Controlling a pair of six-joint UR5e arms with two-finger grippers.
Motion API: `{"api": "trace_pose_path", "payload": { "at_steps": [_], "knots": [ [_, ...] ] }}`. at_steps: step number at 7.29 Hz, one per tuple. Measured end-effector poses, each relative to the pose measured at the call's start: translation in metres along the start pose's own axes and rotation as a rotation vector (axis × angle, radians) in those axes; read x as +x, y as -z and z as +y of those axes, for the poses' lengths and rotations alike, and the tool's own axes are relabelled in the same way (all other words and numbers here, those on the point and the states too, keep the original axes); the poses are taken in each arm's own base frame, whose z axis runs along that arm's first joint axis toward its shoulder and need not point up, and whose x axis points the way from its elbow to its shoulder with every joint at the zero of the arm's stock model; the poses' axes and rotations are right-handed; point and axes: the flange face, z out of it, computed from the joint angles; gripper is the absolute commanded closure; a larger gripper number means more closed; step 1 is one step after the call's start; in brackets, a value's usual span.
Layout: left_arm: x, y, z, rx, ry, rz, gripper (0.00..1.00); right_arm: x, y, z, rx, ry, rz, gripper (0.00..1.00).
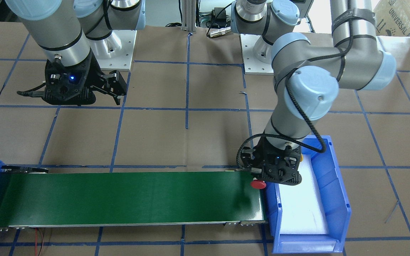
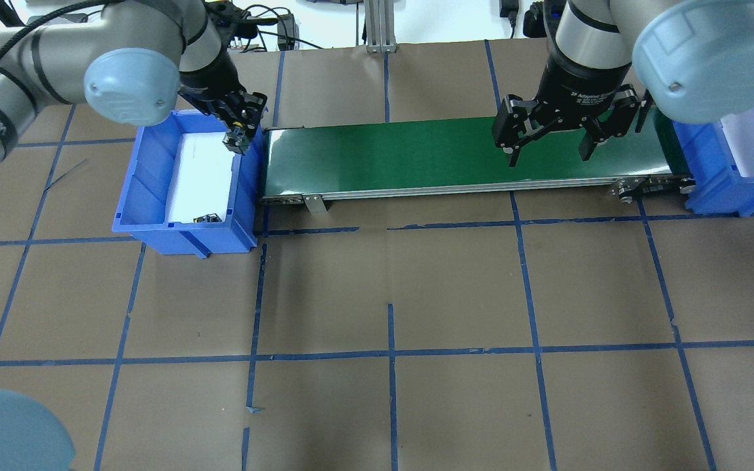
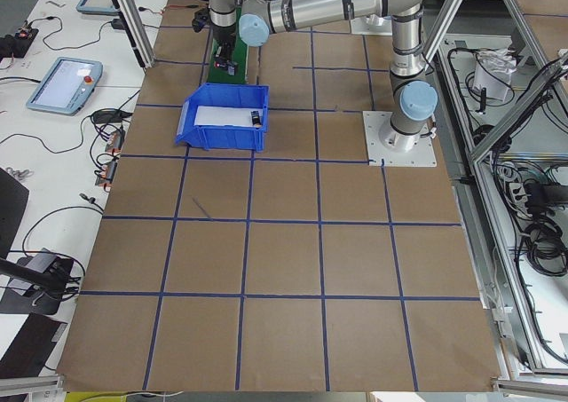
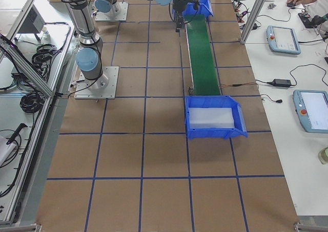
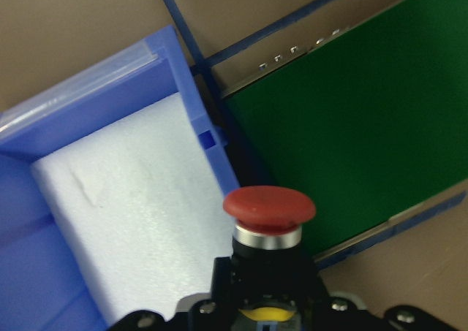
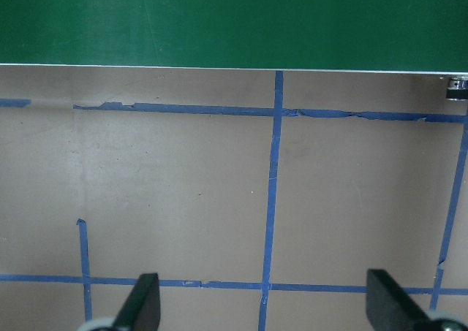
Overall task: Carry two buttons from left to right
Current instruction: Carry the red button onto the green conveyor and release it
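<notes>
My left gripper (image 2: 236, 136) is shut on the black body of the red-capped button (image 1: 258, 184). It holds the button above the seam between the left blue bin (image 2: 154, 170) and the end of the green conveyor belt (image 2: 449, 157). In the left wrist view the red cap (image 5: 269, 205) points out in front of the gripper. A small dark object (image 2: 207, 218), probably the second button, lies in the bin's near corner on white foam; I cannot make out its cap colour. My right gripper (image 2: 550, 147) is open and empty, hovering near the belt's right half.
A second blue bin (image 2: 711, 186) with white foam stands at the belt's right end. Brown paper with blue tape lines covers the table (image 2: 390, 294). The right wrist view shows the belt's edge (image 6: 234, 24) and bare paper below.
</notes>
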Motion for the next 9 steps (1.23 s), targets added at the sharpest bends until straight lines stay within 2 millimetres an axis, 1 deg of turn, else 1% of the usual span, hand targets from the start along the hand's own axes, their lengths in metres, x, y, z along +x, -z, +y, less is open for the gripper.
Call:
{"api": "trace_pose_path", "payload": {
  "at_steps": [1,2,3,4,5,6,7,8,9],
  "knots": [
    [0.027,-0.021,-0.006,-0.004,0.053,0.001,0.85,-0.001,-0.001,0.000,-0.001,0.006,0.001,0.00],
    [0.044,-0.045,-0.011,-0.011,0.070,0.001,0.80,-0.002,-0.002,0.000,-0.002,0.010,0.003,0.00],
    [0.052,-0.063,-0.013,-0.025,0.075,0.000,0.77,0.000,-0.005,0.000,-0.008,0.009,0.008,0.00],
    [0.056,-0.074,-0.013,-0.036,0.078,0.000,0.23,0.001,-0.006,0.000,-0.009,0.006,0.011,0.00],
    [0.056,-0.078,-0.013,-0.041,0.079,0.001,0.04,0.002,-0.005,-0.001,-0.008,0.002,0.011,0.00],
    [0.055,-0.079,-0.013,-0.036,0.079,0.000,0.00,0.005,-0.001,-0.001,-0.005,-0.001,0.011,0.00],
    [0.053,-0.076,-0.016,-0.022,0.080,0.001,0.00,0.007,0.000,0.000,-0.005,-0.003,0.011,0.00],
    [0.051,-0.068,-0.017,-0.007,0.079,0.001,0.00,0.008,0.000,0.001,-0.007,-0.004,0.011,0.00],
    [0.046,-0.049,-0.015,0.011,0.074,0.002,0.00,0.009,0.001,0.003,-0.010,-0.004,0.016,0.00]
  ]
}}
